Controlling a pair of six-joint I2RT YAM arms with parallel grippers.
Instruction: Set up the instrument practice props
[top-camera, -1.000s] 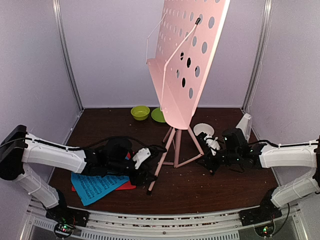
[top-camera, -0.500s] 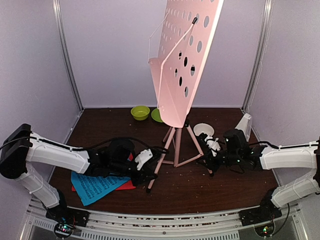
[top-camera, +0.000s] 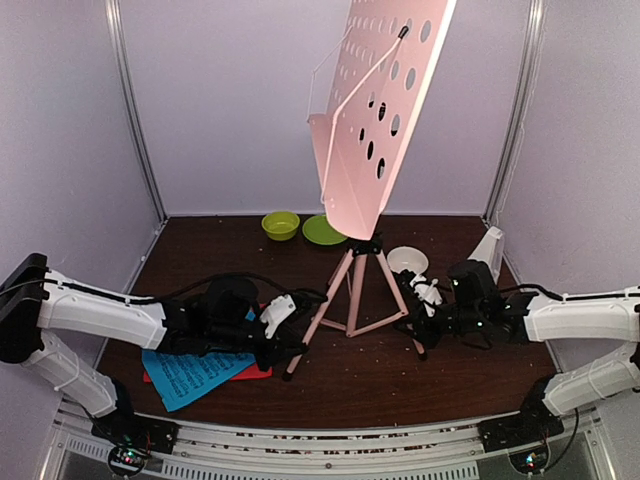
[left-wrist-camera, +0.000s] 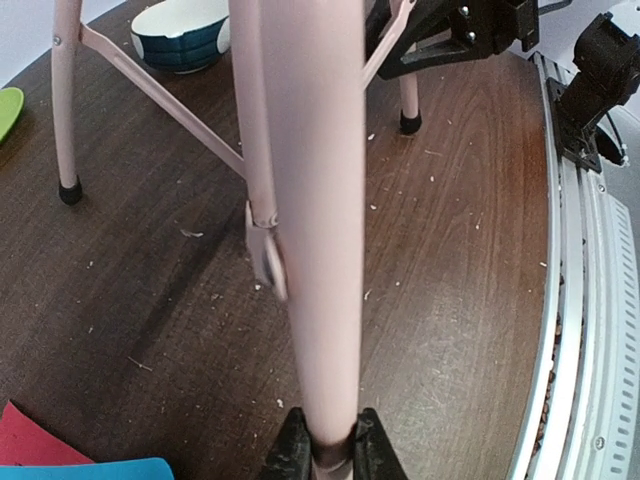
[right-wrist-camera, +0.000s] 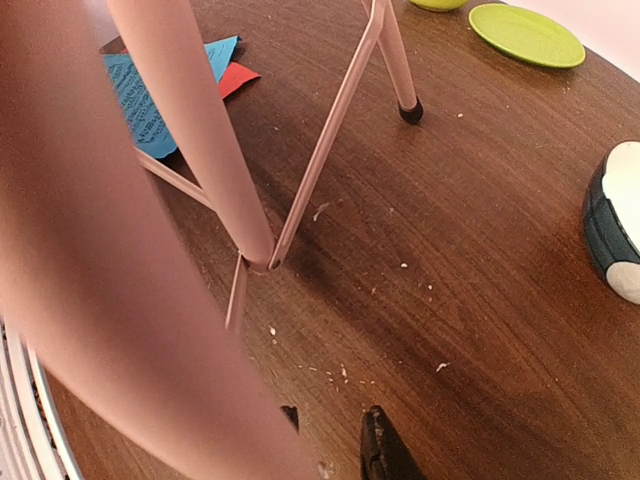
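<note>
Left wrist view put the left claw (left-wrist-camera: 322, 455) at 6 o'clock in its frame, fingers drawn in narrow and pressed against both sides of a pink leg (left-wrist-camera: 310, 250) of the music stand (top-camera: 375, 110), so it held the stand low down, near the foot. Right wrist view showed the right claw (right-wrist-camera: 335, 445) closed down around another leg, but a sliver of desk (right-wrist-camera: 480, 300) showed between the leg and one finger. I could not tell whether it was actually gripping.

From above, the two claws sat at about 8 o'clock and 4 o'clock of the tripod, whose hole-dotted panel rose high over the middle of the desk. The blue sheet (top-camera: 190, 375) lay flat on the red sheet (top-camera: 255, 372) under the left arm, at 8 o'clock of the stand. The metronome (top-camera: 488, 245) stood at 2 o'clock by the right wall. The white bowl (top-camera: 407, 260) sat just beyond the right claw; the lime bowl (top-camera: 280, 225) and lime plate (top-camera: 322, 231) were at 11 and 12 o'clock.

Placing the stand looked to be the step in hand — sheets and metronome not yet set. Any shift would call for both claws moving together, gently, since the stand looked top-heavy.
</note>
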